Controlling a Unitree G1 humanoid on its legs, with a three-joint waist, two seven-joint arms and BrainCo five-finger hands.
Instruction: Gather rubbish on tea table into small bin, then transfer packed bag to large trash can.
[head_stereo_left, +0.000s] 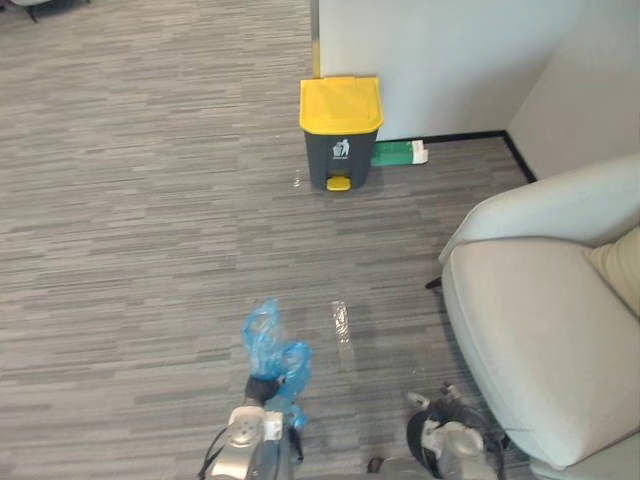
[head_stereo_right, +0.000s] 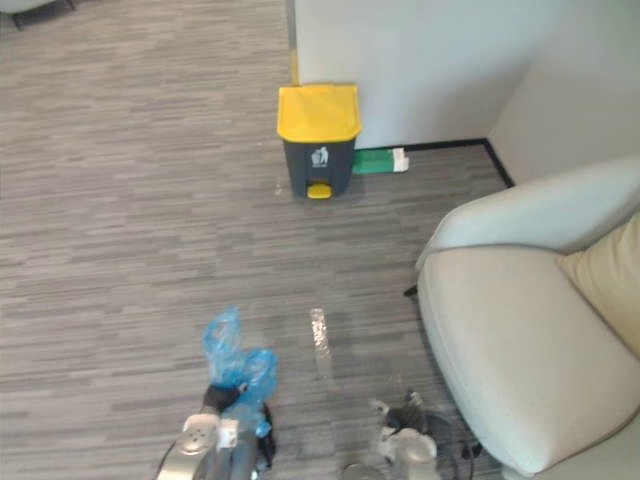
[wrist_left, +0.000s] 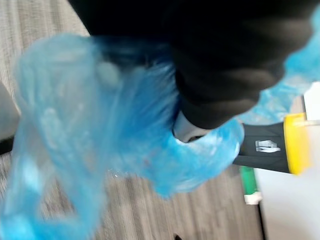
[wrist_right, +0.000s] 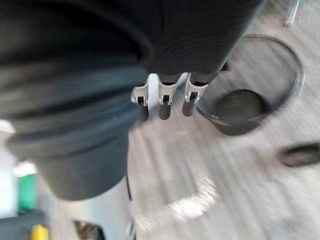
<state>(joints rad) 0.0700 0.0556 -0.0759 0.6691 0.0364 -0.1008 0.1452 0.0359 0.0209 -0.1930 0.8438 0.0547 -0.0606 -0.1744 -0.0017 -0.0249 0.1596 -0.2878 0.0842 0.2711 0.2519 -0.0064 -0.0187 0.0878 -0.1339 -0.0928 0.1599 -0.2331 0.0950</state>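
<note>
left robot hand (head_stereo_left: 262, 391) clutches the bag (head_stereo_left: 268, 342) for carrying to the can (head_stereo_left: 340, 135); right robot hand (wrist_right: 164, 101) hangs idle, fingers straight.

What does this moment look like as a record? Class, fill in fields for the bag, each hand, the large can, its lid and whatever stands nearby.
bag: blue bag, bunched up in one hand
left hand: left hand closed on the blue bag
right hand: right hand, fingers straight, holding nothing
large can: grey trash can against the wall, ahead of the robot, apart from the bag
lid: yellow lid, shut
nearby: green box beside the can; pale armchair on the robot's right; mesh bin past the right hand
</note>
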